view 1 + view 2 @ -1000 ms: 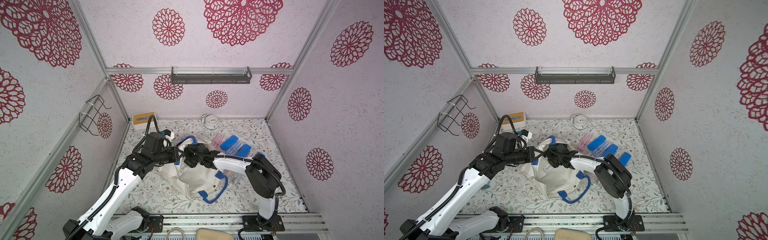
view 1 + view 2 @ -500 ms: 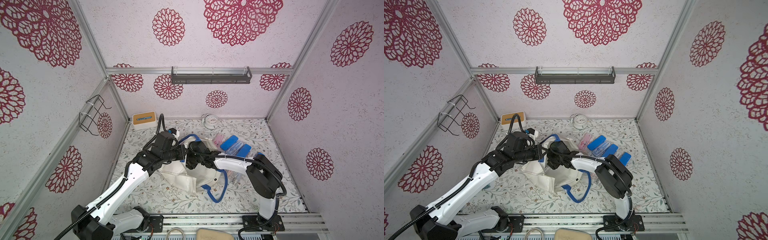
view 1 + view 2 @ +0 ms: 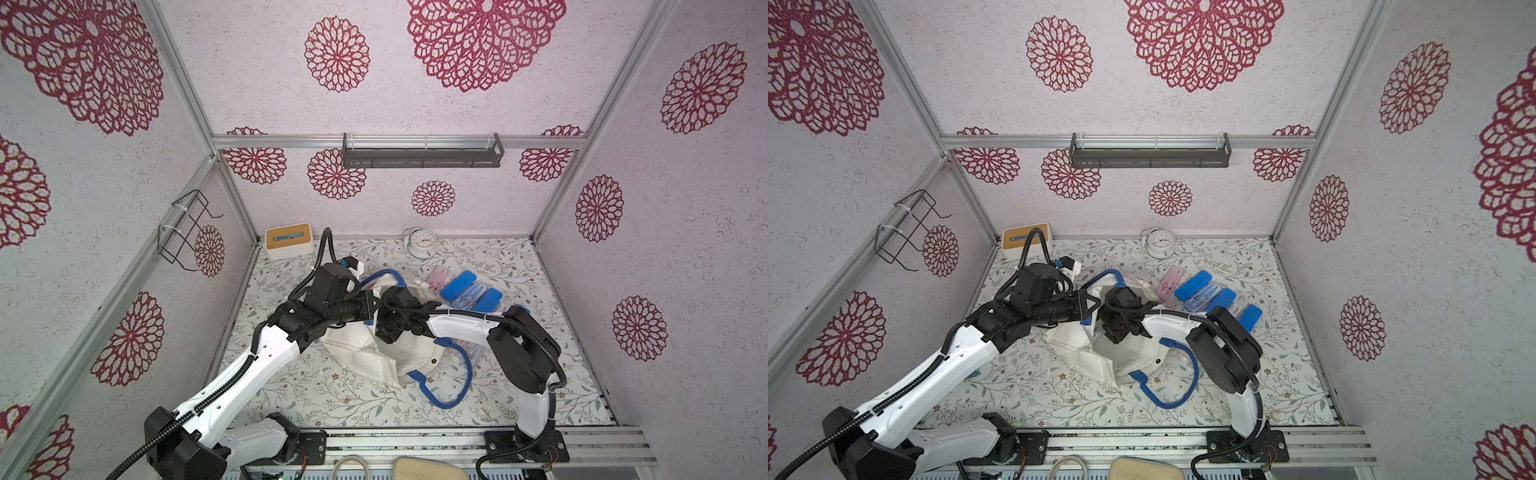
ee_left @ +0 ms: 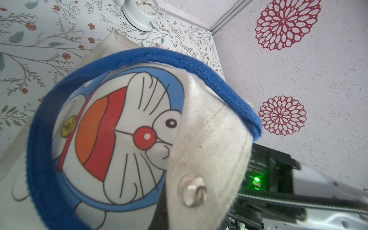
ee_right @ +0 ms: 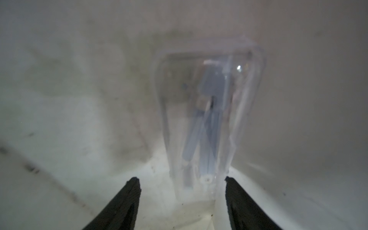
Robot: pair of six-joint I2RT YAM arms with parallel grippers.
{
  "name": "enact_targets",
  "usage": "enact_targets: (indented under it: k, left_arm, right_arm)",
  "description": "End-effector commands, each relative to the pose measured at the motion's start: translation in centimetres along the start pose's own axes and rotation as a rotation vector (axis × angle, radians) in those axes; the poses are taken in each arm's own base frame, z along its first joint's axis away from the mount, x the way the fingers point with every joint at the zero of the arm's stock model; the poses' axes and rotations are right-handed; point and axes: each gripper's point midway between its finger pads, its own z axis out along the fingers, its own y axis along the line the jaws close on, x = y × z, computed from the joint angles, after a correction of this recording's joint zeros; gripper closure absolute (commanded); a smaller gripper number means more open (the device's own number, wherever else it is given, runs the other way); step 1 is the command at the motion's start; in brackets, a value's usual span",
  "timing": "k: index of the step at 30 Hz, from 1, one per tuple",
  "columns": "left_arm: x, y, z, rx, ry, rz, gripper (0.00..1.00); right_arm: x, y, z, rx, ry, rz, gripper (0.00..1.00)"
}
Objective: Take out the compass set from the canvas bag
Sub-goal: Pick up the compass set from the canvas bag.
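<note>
Left gripper (image 3: 372, 306) pinching shut on the raised mouth of the canvas bag (image 3: 365, 353), right gripper (image 5: 182, 179) sitting inside it with fingers standing apart, clear-cased compass set (image 5: 207, 111) lying within the bag, long axis pointing away from the fingertips, near end sitting between them.

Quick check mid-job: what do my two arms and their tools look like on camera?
Both share a build: white shells on the long links, black joints and wrists, and black ribbed cables running alongside. The left arm ends in a mostly black left tool. The right arm matches it. The right tool shows two black, tapered fingers.
</note>
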Motion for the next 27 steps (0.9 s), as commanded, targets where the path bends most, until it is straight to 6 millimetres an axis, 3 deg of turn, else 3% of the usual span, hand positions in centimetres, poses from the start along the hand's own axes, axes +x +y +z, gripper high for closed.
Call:
enact_targets:
  k: [1, 5, 8, 16, 19, 27]
  left_arm:
    - [-0.8, -3.7, -0.9, 0.144, -0.031, 0.053, 1.0]
    - [-0.2, -4.4, -0.7, 0.175, 0.004, 0.053, 1.0]
    - [0.2, -4.6, -0.6, 0.189, 0.022, 0.048, 1.0]
    - [-0.1, -3.4, -0.8, 0.144, 0.001, 0.06, 1.0]
    - [-0.8, -2.3, -1.0, 0.121, -0.022, 0.036, 1.0]
    - [-4.9, 3.2, -3.0, -0.013, -0.162, -0.081, 1.0]
  right_arm:
    - [-1.2, 0.2, 0.9, -0.02, -0.038, 0.003, 0.31]
    - [-2.0, -0.6, 1.7, -0.047, -0.056, 0.02, 0.38]
    - [-2.7, -0.1, 1.3, -0.099, -0.08, 0.005, 0.45]
    - [-2.8, 5.1, -2.2, -0.289, -0.116, -0.148, 0.63]
    - [-1.8, 6.6, -3.1, -0.318, -0.106, -0.186, 0.65]
    - [1.8, 9.4, -5.4, -0.396, -0.037, -0.233, 0.68]
